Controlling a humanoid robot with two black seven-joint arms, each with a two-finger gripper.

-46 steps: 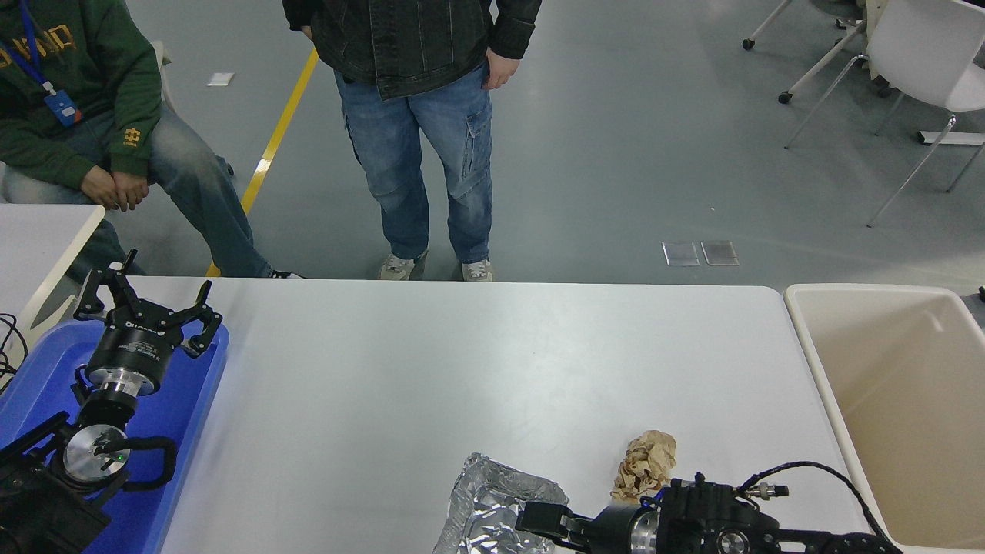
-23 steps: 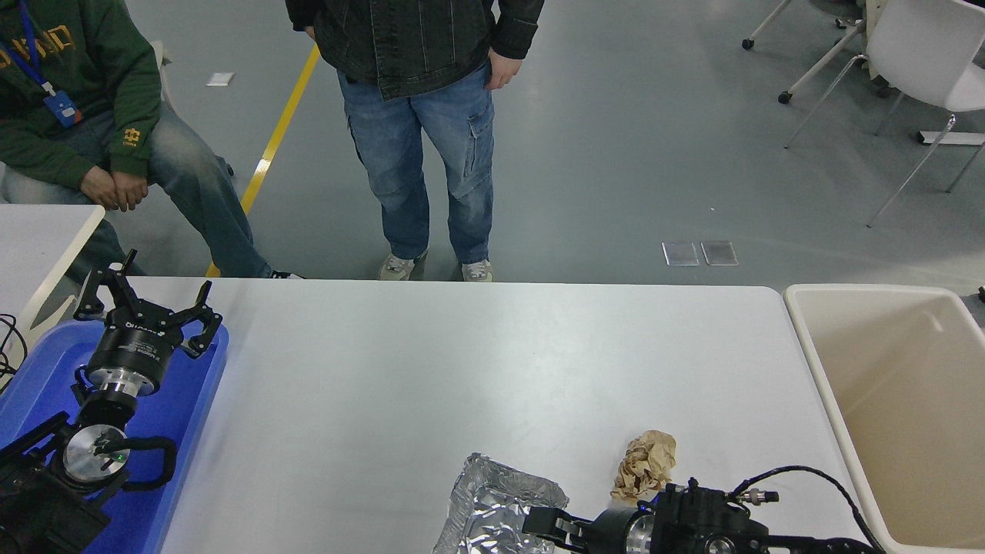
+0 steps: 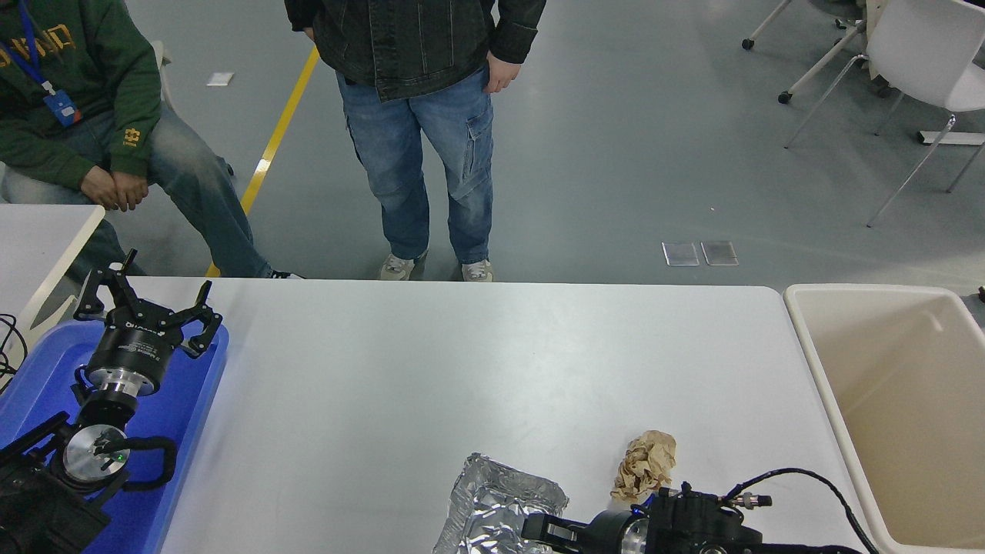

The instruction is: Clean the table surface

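The table surface [image 3: 431,369] is a wide light grey-white top with rounded corners. A crumpled silver foil tray [image 3: 492,504] lies at its near edge, and a crumpled brown paper ball [image 3: 645,463] lies just right of it. My right gripper [image 3: 548,531] comes in low from the bottom right, points left and reaches over the foil tray's right side; its lower part is cut off by the picture's edge. My left gripper [image 3: 146,308] is parked open and empty over a blue tray [image 3: 192,400] at the lower left.
A large beige bin [image 3: 816,362] stands against the table's right end. A smaller white table [image 3: 38,231] is at the far left. One person sits at the far left and another stands at the table's far side. White chairs stand at the top right.
My right arm has sunk slightly toward the bottom edge of the picture, still at the foil tray. The foil tray, the paper ball and the left arm have not moved.
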